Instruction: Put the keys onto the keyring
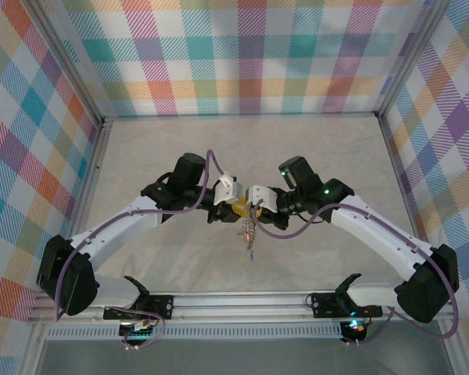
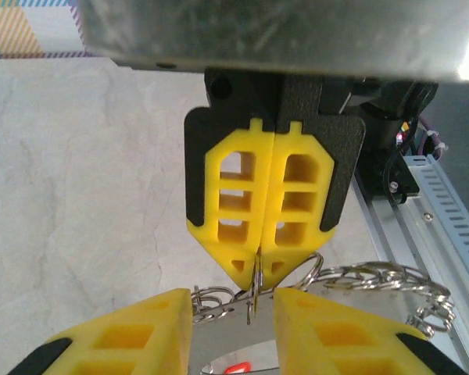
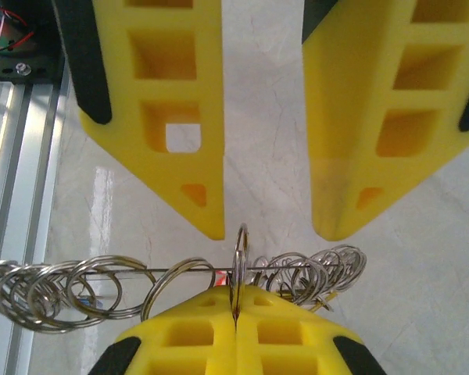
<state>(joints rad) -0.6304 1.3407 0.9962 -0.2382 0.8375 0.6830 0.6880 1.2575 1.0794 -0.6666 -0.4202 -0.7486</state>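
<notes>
My right gripper (image 3: 236,295) is shut on an upright silver split ring (image 3: 239,250) of the keyring (image 3: 180,271), whose thin wire runs sideways through several small rings (image 3: 320,269). From the opposite side, my left gripper (image 2: 233,305) is open, its yellow fingers (image 3: 168,117) standing either side of the pinched ring without touching it. In the left wrist view the right gripper (image 2: 258,269) holds that ring (image 2: 255,295) at its tip, and a red key tag (image 2: 236,366) shows below. In the top view both grippers (image 1: 246,206) meet above mid-table, and the keys (image 1: 250,234) dangle beneath them.
The aluminium rail (image 1: 242,301) runs along the near edge, well clear of the hanging chain of rings (image 2: 383,277). Plaid walls (image 1: 250,55) enclose the marbled table (image 1: 180,148) at the back and on both sides.
</notes>
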